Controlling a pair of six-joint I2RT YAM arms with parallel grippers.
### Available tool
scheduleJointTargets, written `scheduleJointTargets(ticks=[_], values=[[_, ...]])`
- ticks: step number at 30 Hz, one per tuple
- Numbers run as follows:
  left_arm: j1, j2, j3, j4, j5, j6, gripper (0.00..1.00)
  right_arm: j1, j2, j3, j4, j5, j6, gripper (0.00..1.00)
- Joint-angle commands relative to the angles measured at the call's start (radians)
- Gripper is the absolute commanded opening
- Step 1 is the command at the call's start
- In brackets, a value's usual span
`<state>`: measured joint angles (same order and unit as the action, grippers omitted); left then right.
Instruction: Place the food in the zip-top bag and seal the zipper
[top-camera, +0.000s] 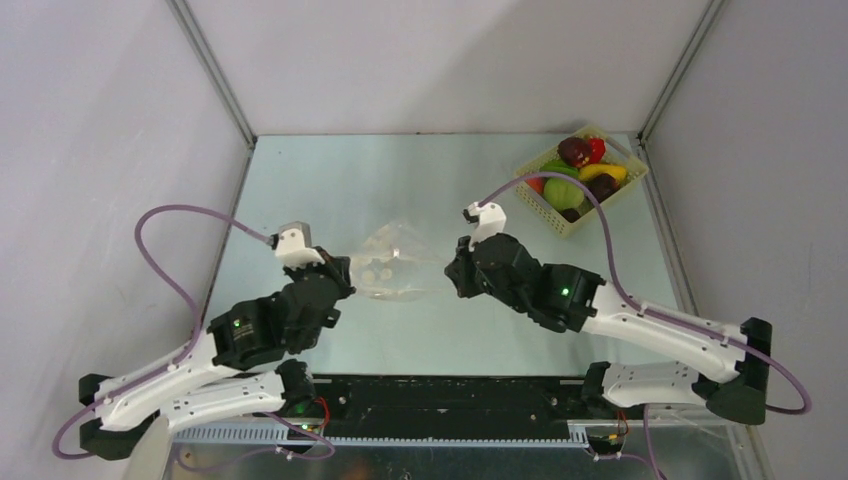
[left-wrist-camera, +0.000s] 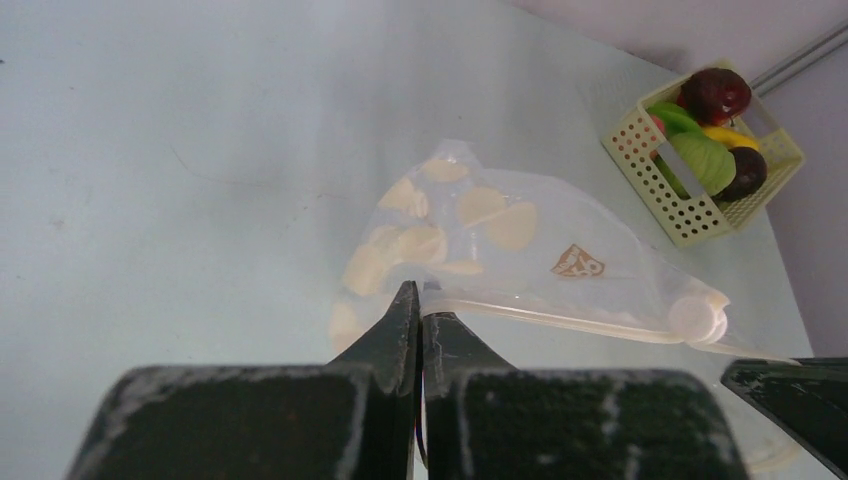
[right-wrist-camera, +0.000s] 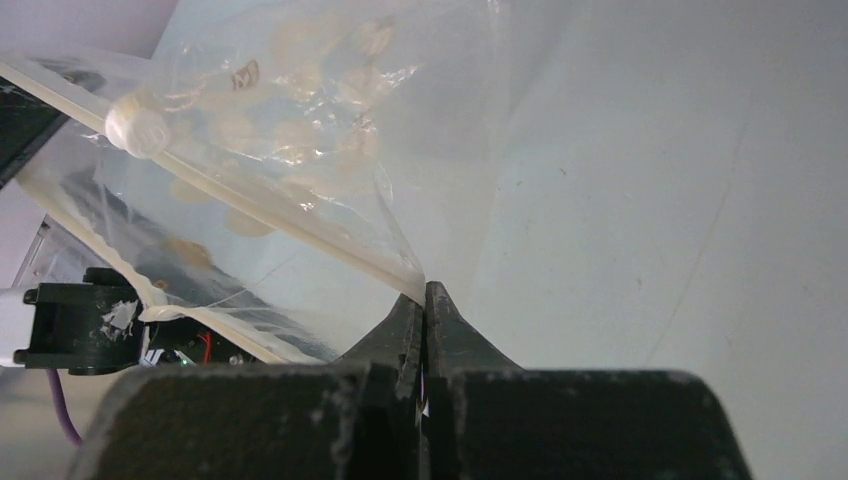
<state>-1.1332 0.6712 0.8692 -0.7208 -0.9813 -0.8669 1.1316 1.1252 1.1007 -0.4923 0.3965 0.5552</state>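
The clear zip-top bag (top-camera: 395, 262) hangs stretched between my two grippers over the middle of the table. My left gripper (top-camera: 347, 275) is shut on the left end of the bag's mouth edge, seen in the left wrist view (left-wrist-camera: 420, 300). My right gripper (top-camera: 453, 270) is shut on the right end, seen in the right wrist view (right-wrist-camera: 424, 296). The whitish zipper strip (left-wrist-camera: 560, 320) runs between them and also shows from the right wrist (right-wrist-camera: 270, 215). The bag (left-wrist-camera: 500, 235) shows pale round marks and a brown logo. The food (top-camera: 580, 172), maroon, green, yellow and red, lies in the basket.
The pale yellow perforated basket (top-camera: 560, 218) stands at the back right corner, also in the left wrist view (left-wrist-camera: 690, 215). Grey walls and metal frame posts (top-camera: 215, 75) close in the table at left, right and back. Purple cables loop off both arms.
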Motion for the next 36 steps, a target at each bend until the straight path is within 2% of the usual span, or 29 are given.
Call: scheduleJointTargets(ticks=[1,2,4,7,8,9,10,11,13,17,20,26,31,36], values=[[0.026,-0.052,-0.007,0.004,-0.057,0.121,0.00,-0.018,0.044,-0.008,0.104,-0.048,-0.043,0.00],[0.026,-0.050,0.001,0.014,-0.026,0.155,0.00,-0.019,0.061,-0.006,0.127,-0.061,-0.046,0.00],[0.026,-0.037,0.014,0.045,0.017,0.200,0.00,-0.020,0.086,0.003,0.183,-0.101,-0.051,0.10],[0.026,0.015,0.047,0.053,0.059,0.229,0.00,-0.022,0.118,0.015,0.235,-0.179,-0.063,0.50],[0.025,0.027,0.053,0.048,0.064,0.232,0.00,-0.023,0.120,0.021,0.238,-0.186,-0.064,0.56],[0.025,0.053,0.059,0.048,0.064,0.233,0.00,-0.024,0.116,0.023,0.241,-0.190,-0.067,0.69],[0.025,0.064,0.062,0.049,0.061,0.232,0.00,-0.027,0.111,0.024,0.241,-0.205,-0.071,0.75],[0.025,0.089,0.067,0.050,0.055,0.230,0.00,-0.031,0.097,0.025,0.242,-0.216,-0.084,0.90],[0.025,0.124,0.077,0.057,0.052,0.228,0.00,-0.046,0.070,0.025,0.242,-0.258,-0.099,0.98],[0.026,0.191,0.110,0.069,0.028,0.220,0.00,-0.090,0.003,0.025,0.218,-0.305,-0.112,0.99],[0.035,0.241,0.170,-0.001,-0.037,0.208,0.00,-0.156,-0.046,0.024,0.181,-0.321,-0.115,0.99],[0.123,0.327,0.263,-0.126,-0.095,0.230,0.00,-0.319,-0.142,0.016,0.064,-0.240,-0.136,0.99],[0.223,0.328,0.277,-0.177,-0.102,0.276,0.00,-0.550,-0.166,-0.005,0.010,-0.273,-0.158,0.99],[0.269,0.337,0.288,-0.228,-0.237,0.330,0.00,-0.776,-0.130,-0.036,-0.020,-0.298,-0.145,0.99]])
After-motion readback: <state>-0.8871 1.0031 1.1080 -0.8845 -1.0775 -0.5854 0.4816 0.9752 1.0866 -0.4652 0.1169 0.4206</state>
